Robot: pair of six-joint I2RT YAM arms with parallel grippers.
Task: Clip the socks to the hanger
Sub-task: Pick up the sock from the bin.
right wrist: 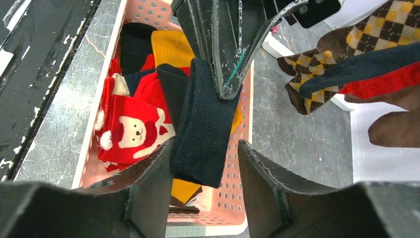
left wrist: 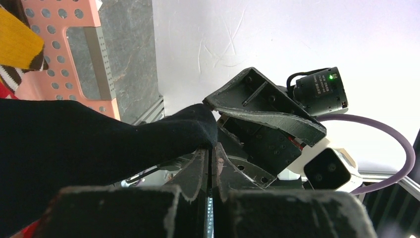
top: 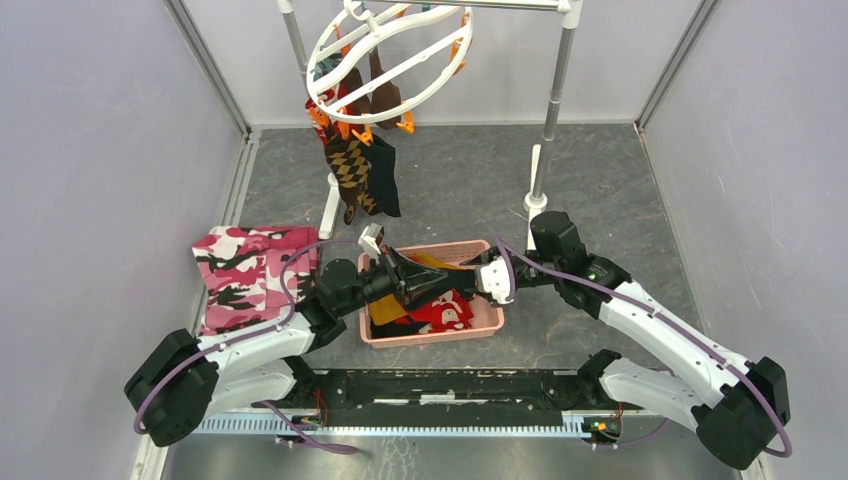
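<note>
Grey stone surface (top: 600, 200), white walls. At twelve o'clock the hanger (top: 392, 95) carries a few clipped socks (top: 355, 170); many remain in the pink basket (top: 430, 338). The left hand (right wrist: 227, 84) is clamped on a dark sock (right wrist: 203, 134); the right hand (right wrist: 205, 153) is spread around it, holding nothing.

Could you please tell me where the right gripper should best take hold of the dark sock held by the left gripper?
Grip the free end of the dark sock, close beside the left gripper pinching it near that same end. That flat band seems to lie between the open jaws of the right gripper, so come straight on.
</note>
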